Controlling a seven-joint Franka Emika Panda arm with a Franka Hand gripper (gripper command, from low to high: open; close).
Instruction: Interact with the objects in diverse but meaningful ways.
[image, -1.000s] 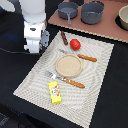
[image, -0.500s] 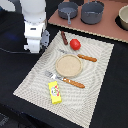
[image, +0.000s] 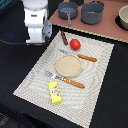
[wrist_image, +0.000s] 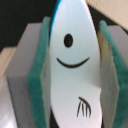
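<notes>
- Fingers (wrist_image: 107, 75) with teal padding sit on either side of a white oblong piece (wrist_image: 72, 70) printed with a dot eye, a curved smile and small fin marks; the wrist view shows it pressed between both pads, so they are closed narrowly on it.
- On the exterior view's left, the white arm (image: 36, 22) stands left of the far corner of a striped beige placemat (image: 95, 85) on the dark tabletop (image: 15, 65).
- A red tomato-like ball (image: 75, 44) lies on the mat just beside a dark brown stick (image: 64, 38).
- Near the mat's middle is a round tan plate (image: 68, 64), with a wooden-handled knife (image: 86, 57) and a wooden-handled fork (image: 67, 80) on either side.
- A yellow rectangular packet with red print (image: 55, 92) lies on the mat's near part.
- Two grey pots (image: 92, 11) stand on a brown board beyond.
</notes>
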